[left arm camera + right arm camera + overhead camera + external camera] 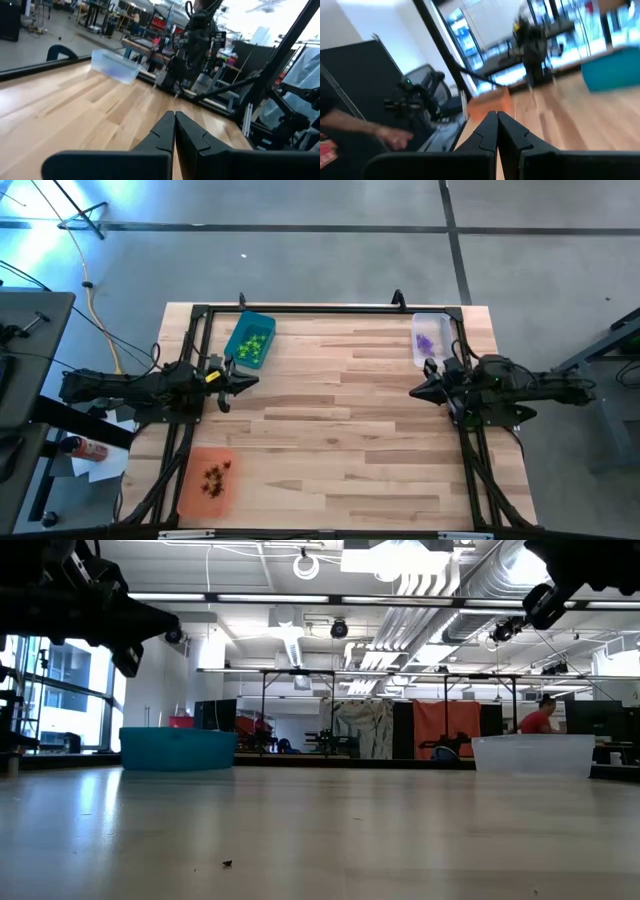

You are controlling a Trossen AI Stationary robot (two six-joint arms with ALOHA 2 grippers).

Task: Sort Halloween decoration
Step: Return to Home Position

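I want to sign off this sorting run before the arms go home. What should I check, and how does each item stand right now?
1. Left end effector shut and empty: ok.
2. Right end effector shut and empty: ok.
3. Green trinkets inside the teal tray: ok.
4. Purple trinkets inside the clear tray: ok.
5. Dark trinkets inside the orange tray: ok.
6. No strays on the table: cannot tell. The low view shows one tiny dark speck on the wood, too small to identify.
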